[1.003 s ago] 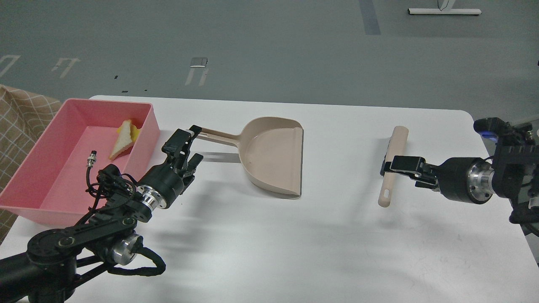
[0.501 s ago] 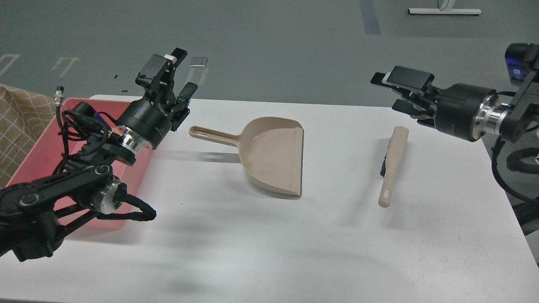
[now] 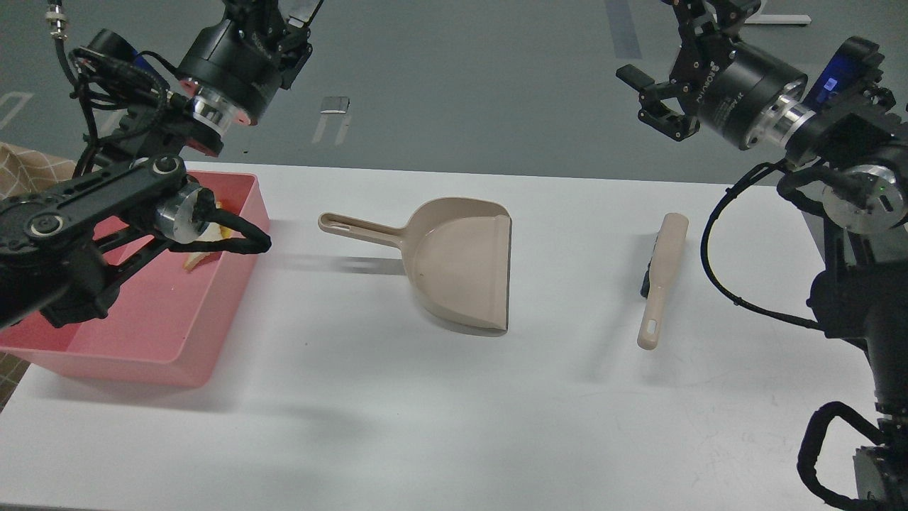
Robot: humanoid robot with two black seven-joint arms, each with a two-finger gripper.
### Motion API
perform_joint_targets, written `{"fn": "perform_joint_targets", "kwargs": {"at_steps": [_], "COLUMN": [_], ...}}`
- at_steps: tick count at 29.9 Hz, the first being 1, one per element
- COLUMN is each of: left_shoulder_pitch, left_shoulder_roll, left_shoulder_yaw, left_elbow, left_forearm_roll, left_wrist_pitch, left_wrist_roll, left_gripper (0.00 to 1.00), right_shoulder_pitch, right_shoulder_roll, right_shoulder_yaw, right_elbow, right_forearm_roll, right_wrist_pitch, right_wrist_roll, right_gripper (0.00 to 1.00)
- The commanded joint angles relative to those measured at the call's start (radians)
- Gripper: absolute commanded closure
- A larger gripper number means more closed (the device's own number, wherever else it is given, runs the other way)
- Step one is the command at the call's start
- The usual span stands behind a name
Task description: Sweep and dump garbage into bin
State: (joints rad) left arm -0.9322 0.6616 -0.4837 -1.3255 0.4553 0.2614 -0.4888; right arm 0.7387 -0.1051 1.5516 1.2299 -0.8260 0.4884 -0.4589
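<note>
Garbage (image 3: 202, 254), partly hidden, in one bin (image 3: 142, 341); one dustpan (image 3: 454, 262), one brush (image 3: 660, 280) untouched. Both arms risen; left gripper (image 3: 294, 14) cropped, unreadable; right gripper (image 3: 663, 85) spread, empty.

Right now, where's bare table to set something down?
Bare: the whole near strip of table in front of bin, dustpan and brush; also the gap between dustpan and brush. Tighter: between the bin and the dustpan handle. Both arms are raised above the table.
</note>
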Motion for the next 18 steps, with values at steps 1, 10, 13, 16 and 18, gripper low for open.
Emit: {"fn": "perform_joint_targets", "kwargs": {"at_steps": [1,10,13,16,18], "left_shoulder_pitch": [-0.043,-0.062,-0.051,-0.043,-0.043], "left_shoulder_roll": [-0.043,-0.2,-0.233,-0.246,-0.246], "left_shoulder_yaw": [-0.001,-0.114,-0.154,-0.161,-0.158], "left_elbow": [0.074,0.227,0.255,0.275,0.284], "left_forearm_roll": [0.002,-0.026,-0.053,-0.096,-0.102], "left_wrist_pitch": [-0.002,-0.204,-0.273,-0.315,-0.329], "left_wrist_roll": [0.0,0.0,0.0,0.0,0.0], "left_gripper": [0.02,0.02,0.02,0.02,0.02], "right_shoulder_pitch": [0.091,0.215,0.226,0.226,0.222], "right_shoulder_roll": [0.004,0.103,0.105,0.105,0.105], "right_shoulder_yaw": [0.001,-0.001,-0.008,-0.024,-0.044], "right_elbow": [-0.13,-0.47,-0.571,-0.622,-0.626], "right_forearm_roll": [0.141,0.462,0.533,0.554,0.556], "right_wrist_pitch": [0.0,0.0,0.0,0.0,0.0], "right_wrist_roll": [0.08,0.14,0.126,0.112,0.085], "right_gripper": [0.0,0.0,0.0,0.0,0.0]}}
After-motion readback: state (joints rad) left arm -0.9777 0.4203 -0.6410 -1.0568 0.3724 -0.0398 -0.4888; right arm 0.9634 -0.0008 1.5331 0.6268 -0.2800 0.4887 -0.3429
